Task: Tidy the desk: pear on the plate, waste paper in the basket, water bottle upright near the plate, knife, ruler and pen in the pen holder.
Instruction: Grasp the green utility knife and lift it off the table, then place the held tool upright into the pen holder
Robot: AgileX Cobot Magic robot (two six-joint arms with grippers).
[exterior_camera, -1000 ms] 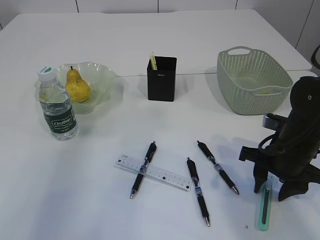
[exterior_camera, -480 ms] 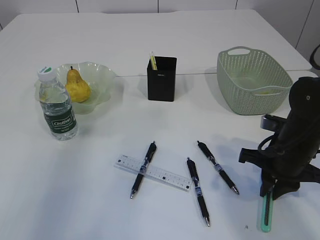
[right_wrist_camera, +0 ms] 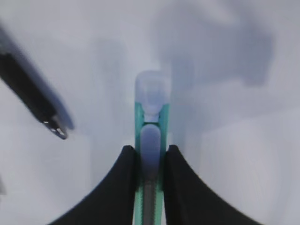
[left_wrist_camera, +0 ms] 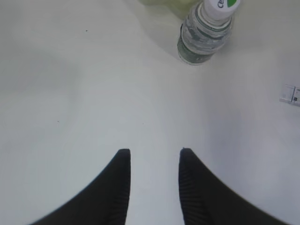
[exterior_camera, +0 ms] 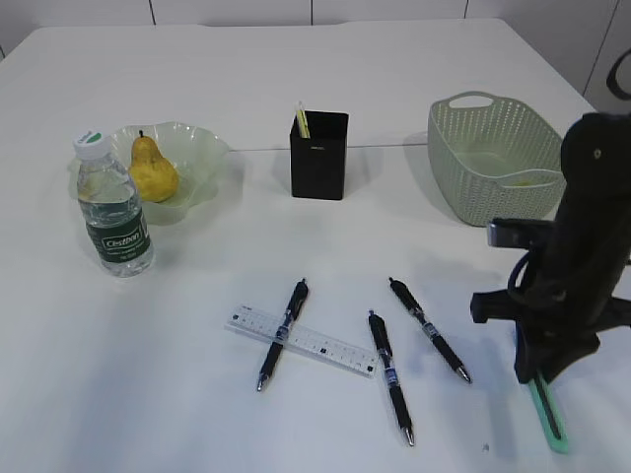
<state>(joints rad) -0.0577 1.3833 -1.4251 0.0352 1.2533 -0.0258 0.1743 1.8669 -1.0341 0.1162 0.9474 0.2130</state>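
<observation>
the right arm stands at the right edge of the exterior view, its dark wrist bent over and pointing down at the table, and the right gripper (exterior_camera: 541, 372) has its two black fingers pressed against the sides of the green utility knife (exterior_camera: 548, 412). in the right wrist view those fingers (right_wrist_camera: 123, 187) clamp the knife (right_wrist_camera: 151, 136) from both sides, its pale end sticking out ahead of them, with the tip of a pen (right_wrist_camera: 55, 129) off to the left. in the exterior view the knife hangs slanted from the gripper, its lower end near the table's front right edge; whether that end touches the surface cannot be told. the left arm shows only in its own wrist view, where the left gripper (left_wrist_camera: 153, 157) hovers over bare white table (left_wrist_camera: 93, 93) with its fingers apart and nothing between them, the water bottle (left_wrist_camera: 205, 29) upright ahead of it. in the exterior view the bottle (exterior_camera: 112, 209) stands just in front of the pale green plate (exterior_camera: 202, 158), which holds the yellow pear (exterior_camera: 152, 170). the black pen holder (exterior_camera: 318, 155) stands mid-table with a thin yellowish stick showing at its rim. the green basket (exterior_camera: 498, 168) sits at the right rear, something pale lying inside it. three black pens lie on the table in front of the holder, one of them (exterior_camera: 282, 332) crossing over the clear ruler (exterior_camera: 301, 340).
</observation>
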